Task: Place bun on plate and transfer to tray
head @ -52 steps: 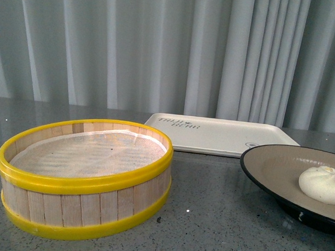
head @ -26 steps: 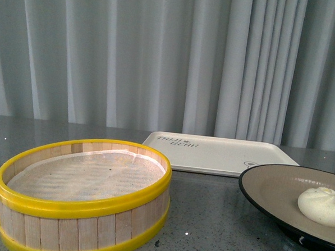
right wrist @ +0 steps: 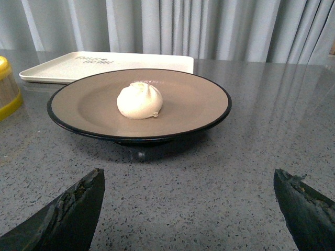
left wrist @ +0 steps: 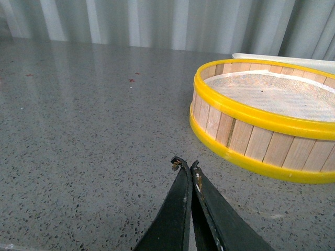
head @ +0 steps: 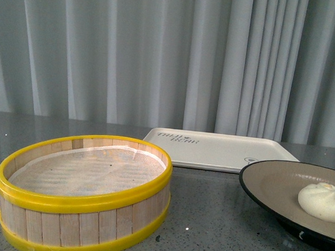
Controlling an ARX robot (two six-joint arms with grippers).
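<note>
From the front, the small round off-white pleated bun [head: 321, 201] sits inside the wide shallow beige plate [head: 271, 184] with its black rim, at the right of the grey speckled surface [head: 207, 223]. The flat cream-white rectangular tray [head: 222, 146] lies just behind the plate with nothing on it, so the first half of the task looks done and only the transfer remains. The yellow-rimmed wooden-slat steamer basket [head: 84, 214] stands at the left holding only a whitish liner. Neither arm shows here. In the left wrist view, the left gripper [left wrist: 185, 165] is pressed together on nothing, low over bare surface beside the basket, apparently parked clear of the work. In the right wrist view, the right gripper [right wrist: 187, 175] is spread wide and empty. It is squared up to the near edge of the plate [right wrist: 193, 107], with the bun [right wrist: 139, 100] near the plate's middle and the tray [right wrist: 104, 65] beyond, a stance that suits taking the rim for the lift.
</note>
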